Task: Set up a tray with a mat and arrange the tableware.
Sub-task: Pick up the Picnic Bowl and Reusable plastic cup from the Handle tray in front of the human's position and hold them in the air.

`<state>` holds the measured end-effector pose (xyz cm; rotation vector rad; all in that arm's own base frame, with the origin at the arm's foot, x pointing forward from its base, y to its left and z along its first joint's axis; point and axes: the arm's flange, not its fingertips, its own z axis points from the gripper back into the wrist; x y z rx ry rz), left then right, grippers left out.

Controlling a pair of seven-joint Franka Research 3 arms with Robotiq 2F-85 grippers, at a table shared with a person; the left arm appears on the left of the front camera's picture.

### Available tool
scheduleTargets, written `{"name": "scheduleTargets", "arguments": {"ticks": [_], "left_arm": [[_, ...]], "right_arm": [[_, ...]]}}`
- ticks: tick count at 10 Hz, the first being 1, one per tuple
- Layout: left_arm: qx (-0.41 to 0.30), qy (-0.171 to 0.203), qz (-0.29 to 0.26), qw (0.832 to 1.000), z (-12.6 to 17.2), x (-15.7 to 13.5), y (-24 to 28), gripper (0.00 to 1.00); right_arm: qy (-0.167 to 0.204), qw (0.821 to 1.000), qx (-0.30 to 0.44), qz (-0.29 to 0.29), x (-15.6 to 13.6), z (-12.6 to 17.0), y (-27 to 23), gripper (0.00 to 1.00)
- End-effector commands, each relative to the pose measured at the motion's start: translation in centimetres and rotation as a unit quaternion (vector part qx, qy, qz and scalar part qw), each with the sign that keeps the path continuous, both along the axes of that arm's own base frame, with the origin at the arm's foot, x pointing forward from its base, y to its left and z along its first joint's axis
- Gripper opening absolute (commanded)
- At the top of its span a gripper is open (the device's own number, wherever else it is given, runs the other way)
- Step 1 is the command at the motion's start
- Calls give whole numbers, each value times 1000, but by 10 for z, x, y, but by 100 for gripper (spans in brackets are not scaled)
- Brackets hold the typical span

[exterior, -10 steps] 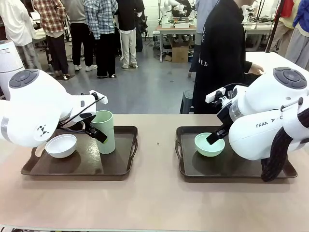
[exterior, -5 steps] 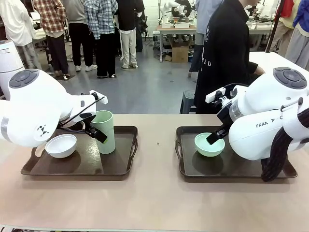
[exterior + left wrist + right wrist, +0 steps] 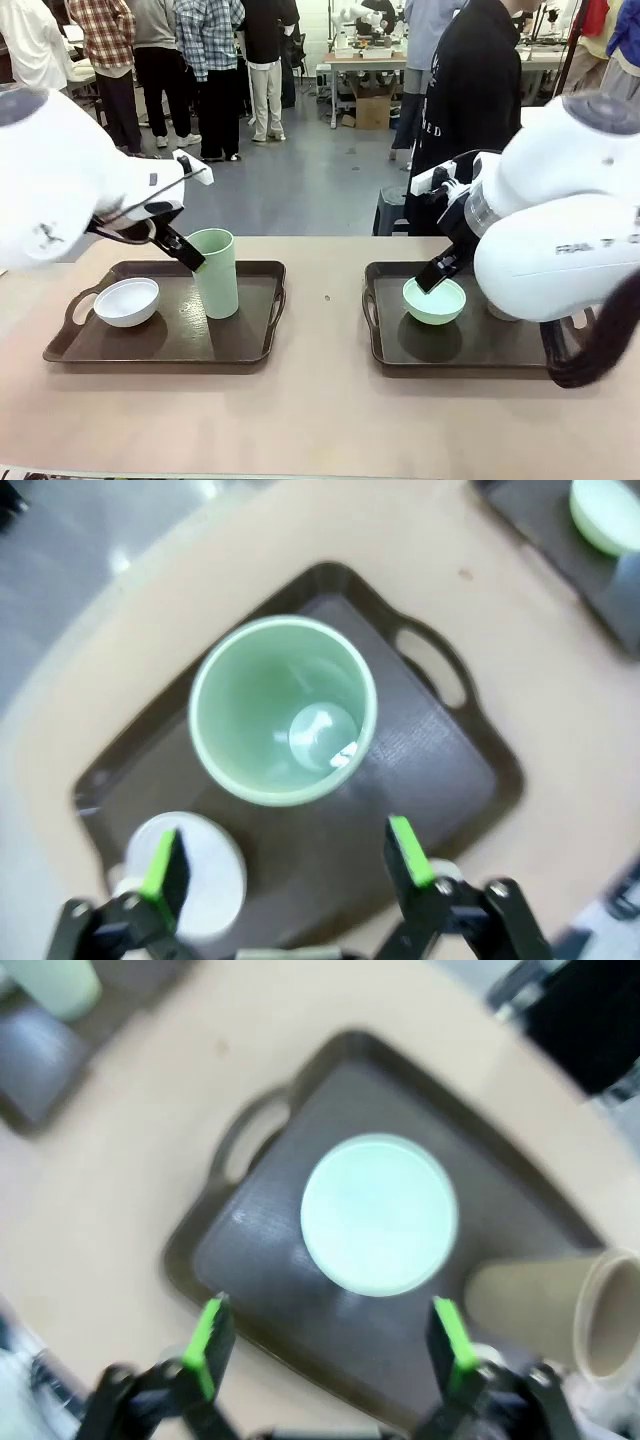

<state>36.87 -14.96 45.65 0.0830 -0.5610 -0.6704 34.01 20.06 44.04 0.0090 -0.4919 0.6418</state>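
Observation:
A mint green cup (image 3: pixel 214 272) stands upright on the left brown tray (image 3: pixel 165 345), with a white bowl (image 3: pixel 126 301) to its left. My left gripper (image 3: pixel 183 252) hovers open above the cup's near rim; in the left wrist view the cup (image 3: pixel 283 710) lies ahead of the open gripper (image 3: pixel 285 850), with the white bowl (image 3: pixel 195 865) beside it. A mint green bowl (image 3: pixel 434 300) rests on the right tray (image 3: pixel 470 350). My right gripper (image 3: pixel 432 276) hangs open over it. The right wrist view shows the bowl (image 3: pixel 379 1214), the open gripper (image 3: pixel 330 1345) and a tan-brown cup (image 3: pixel 560 1310).
A person in black (image 3: pixel 465 110) stands at the far side behind the right tray. Bare tabletop (image 3: pixel 325 310) separates the two trays, with a small speck (image 3: pixel 327 297) on it. Tray handles (image 3: pixel 432 665) (image 3: pixel 245 1130) face the gap.
Both arms have lifted, so their grippers sit higher above the cup and the bowl. The tableware has not moved. The person has shifted slightly.

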Motion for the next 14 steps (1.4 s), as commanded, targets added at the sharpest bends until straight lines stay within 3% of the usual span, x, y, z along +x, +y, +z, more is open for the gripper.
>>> {"name": "scheduleTargets", "arguments": {"ticks": [1,2,3,4,5,6,7,8,9,10,11,12,13,14], "left_arm": [[-38,88,13,995,-37,-109,30,100],[-77,139,18,987,-60,-115,28,100],[-5,33,3,999,12,-19,-3,100],[-5,33,3,999,12,-19,-3,100],[-5,33,3,999,12,-19,-3,100],[-24,74,3,997,14,-33,-8,100],[-27,143,45,988,7,-15,4,100],[-35,180,65,981,-2,-24,32,100],[-115,240,106,958,-9,-45,79,100],[-155,269,140,940,-18,-62,115,100],[-159,280,165,932,-13,-83,134,100],[-92,242,94,961,-13,-29,71,100],[-92,242,94,961,-13,-29,71,100],[-128,277,126,944,-5,-42,116,100]], "right_arm": [[84,989,-28,-115,-126,-25,-73,100],[145,971,-17,-189,-149,-56,-107,100],[142,952,-70,-261,-131,-62,-112,100],[84,989,-30,-116,-41,22,-26,100],[84,989,-30,-116,-41,22,-26,100],[120,971,-57,-196,-54,27,-54,100],[217,954,-30,-203,-43,15,-70,100],[248,945,12,-213,-56,13,-103,100],[282,921,114,-244,-87,12,-154,100],[287,912,152,-251,-113,9,-189,100],[275,909,146,-277,-130,7,-200,100],[281,930,82,-223,-58,29,-139,100],[281,930,82,-223,-58,29,-139,100],[288,917,125,-245,-79,48,-184,100]]}}
